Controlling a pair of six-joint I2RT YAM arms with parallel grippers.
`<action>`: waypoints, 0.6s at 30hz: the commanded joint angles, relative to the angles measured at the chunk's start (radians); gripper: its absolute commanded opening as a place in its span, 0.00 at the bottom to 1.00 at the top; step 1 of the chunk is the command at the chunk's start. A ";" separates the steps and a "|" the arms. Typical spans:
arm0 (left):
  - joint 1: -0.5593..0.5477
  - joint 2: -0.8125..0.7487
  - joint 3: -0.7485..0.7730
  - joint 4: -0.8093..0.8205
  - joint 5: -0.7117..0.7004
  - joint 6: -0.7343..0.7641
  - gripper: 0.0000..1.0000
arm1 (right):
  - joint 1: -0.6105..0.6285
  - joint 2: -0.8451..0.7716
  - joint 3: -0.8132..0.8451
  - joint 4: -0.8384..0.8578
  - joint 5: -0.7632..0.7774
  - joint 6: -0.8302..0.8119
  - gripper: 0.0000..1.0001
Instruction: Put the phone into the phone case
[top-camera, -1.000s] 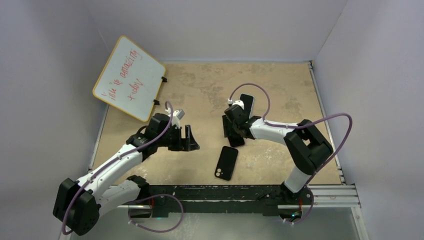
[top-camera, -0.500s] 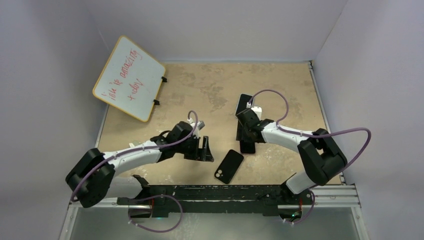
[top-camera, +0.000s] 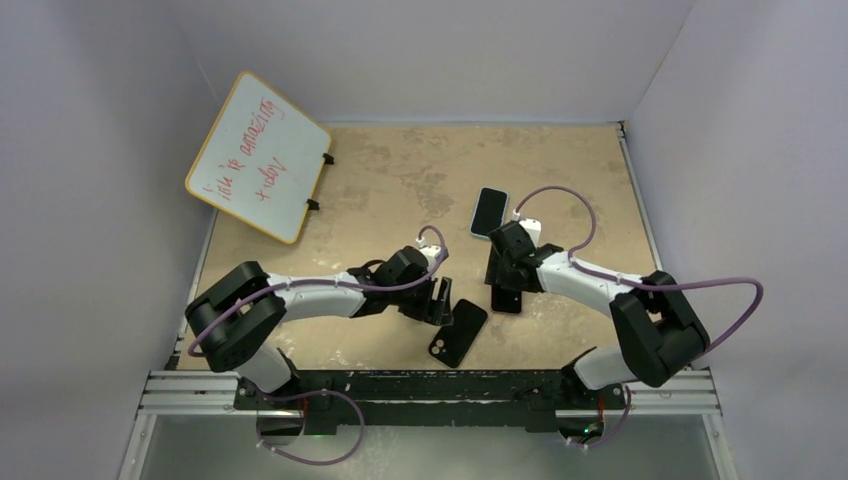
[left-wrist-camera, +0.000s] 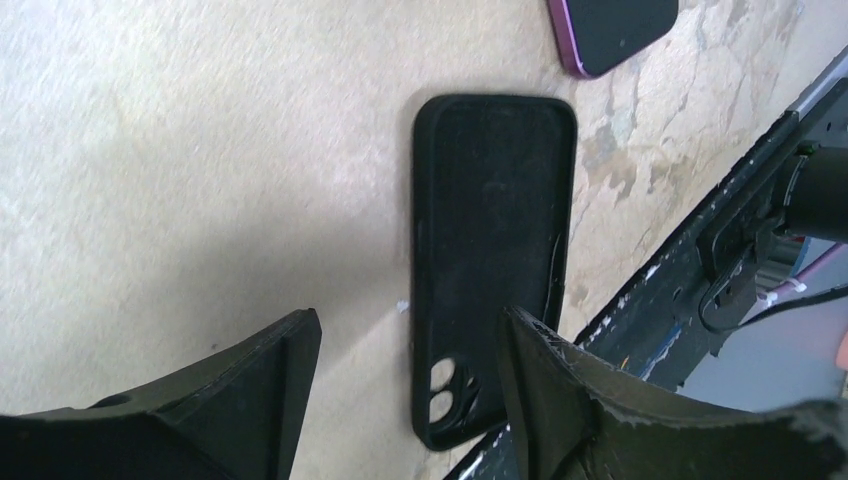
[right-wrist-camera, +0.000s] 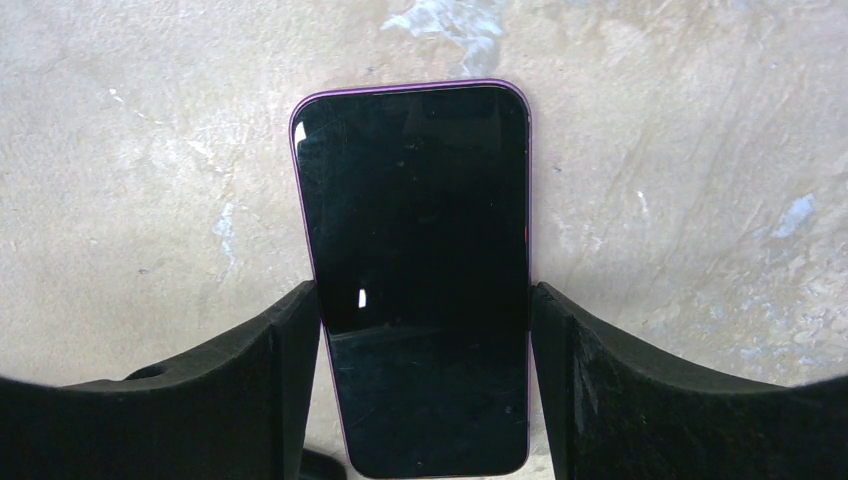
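Phone case (left-wrist-camera: 492, 265) lies hollow side up, nothing in it, lower centre of overhead view. Left gripper (left-wrist-camera: 410, 385) jaws wide beside it. Right gripper (right-wrist-camera: 425, 375) jaws straddle phone (right-wrist-camera: 415, 250), contact unclear. Whiteboard (top-camera: 257, 156) upper left, red writing illegible.

Two robot arms reach over a tan table (top-camera: 400, 170); a black phone case (top-camera: 458, 332) lies between them, whiteboard (top-camera: 257, 156) far left.

A white-faced whiteboard (top-camera: 258, 156) with a pale wooden frame stands tilted at the 10 o'clock corner of the table (top-camera: 400, 170), scrawled with red handwriting too small to read. Two black clips (top-camera: 329, 158) sit on its right edge. The table is mottled tan. A pale-edged handset (top-camera: 489, 211) lies flat, screen dark, toward 2 o'clock from the middle. A metal rail (top-camera: 660, 380) runs along 6 o'clock.
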 joint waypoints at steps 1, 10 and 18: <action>-0.033 0.067 0.065 0.046 -0.077 0.035 0.66 | -0.023 -0.018 -0.054 -0.067 0.003 0.009 0.50; -0.067 0.138 0.122 -0.029 -0.201 0.002 0.37 | -0.031 -0.054 -0.074 -0.043 -0.077 0.030 0.46; -0.050 0.015 0.104 -0.214 -0.368 -0.064 0.00 | -0.024 -0.063 -0.093 0.022 -0.174 0.015 0.46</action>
